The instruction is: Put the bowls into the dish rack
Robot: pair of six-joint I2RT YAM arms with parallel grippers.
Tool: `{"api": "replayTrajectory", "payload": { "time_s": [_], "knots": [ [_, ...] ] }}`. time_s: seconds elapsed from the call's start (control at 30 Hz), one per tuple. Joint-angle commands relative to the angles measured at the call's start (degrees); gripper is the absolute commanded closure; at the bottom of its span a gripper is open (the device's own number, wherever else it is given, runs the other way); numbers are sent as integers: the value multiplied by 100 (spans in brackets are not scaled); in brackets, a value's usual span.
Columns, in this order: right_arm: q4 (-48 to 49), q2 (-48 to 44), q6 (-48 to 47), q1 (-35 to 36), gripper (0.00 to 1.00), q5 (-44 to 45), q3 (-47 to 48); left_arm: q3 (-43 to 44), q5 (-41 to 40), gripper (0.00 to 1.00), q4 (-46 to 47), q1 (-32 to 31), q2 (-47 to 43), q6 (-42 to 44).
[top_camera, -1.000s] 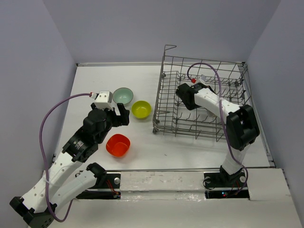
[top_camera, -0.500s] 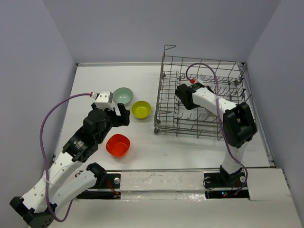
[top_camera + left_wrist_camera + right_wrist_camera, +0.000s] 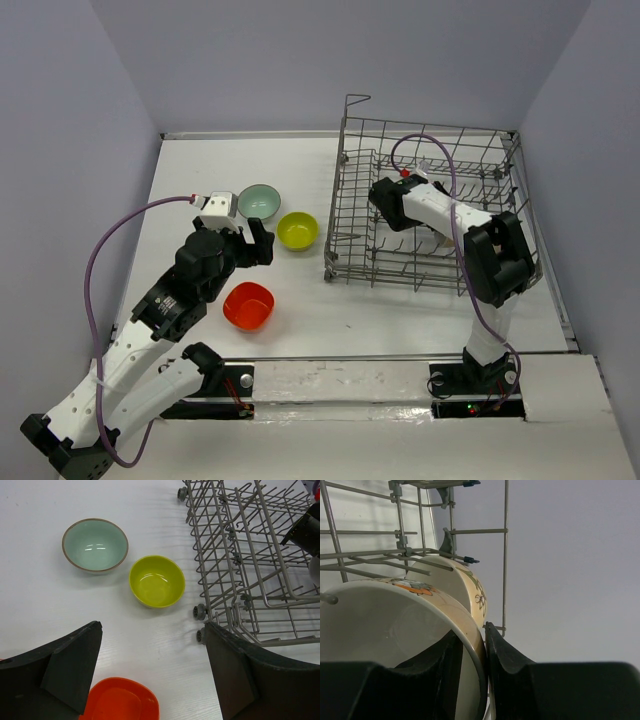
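Three bowls sit on the table left of the dish rack [image 3: 430, 170]: a pale teal bowl [image 3: 260, 201] [image 3: 95, 545], a lime-yellow bowl [image 3: 297, 230] [image 3: 157, 581] and a rounded-square orange-red bowl [image 3: 249, 305] [image 3: 120, 700]. My left gripper [image 3: 262, 240] [image 3: 151, 630] hovers open over bare table between the orange-red and lime bowls. My right gripper [image 3: 388, 205] [image 3: 472, 630] is inside the rack [image 3: 505, 555]. Its fingers straddle the rim of a cream bowl with red-orange patterning [image 3: 395, 625], one inside and one outside, slightly parted. A second patterned bowl [image 3: 457, 580] stands on edge just behind it.
The rack's near corner with its small wheels [image 3: 200, 612] lies just right of my left gripper. Grey walls enclose the white table [image 3: 200, 170] on three sides. The right arm's purple cable [image 3: 430, 140] arches over the rack.
The right gripper's jaws have eased apart round the patterned bowl's rim, and the right arm's elbow has swung slightly left. The left arm and the three table bowls have not moved.
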Motion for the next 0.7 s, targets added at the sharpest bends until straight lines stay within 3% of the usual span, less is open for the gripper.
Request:
{"api": "replayTrajectory", "payload": {
  "time_s": [0.0, 0.37, 0.67],
  "knots": [
    [170, 81, 144, -74, 70, -123, 146, -75, 54, 8, 259, 15, -21, 93],
    [214, 107, 152, -74, 55, -237, 217, -84, 54, 8, 259, 15, -29, 102],
    [38, 195, 363, -74, 55, -360, 393, -84, 54, 8, 259, 15, -38, 102]
  ]
}}
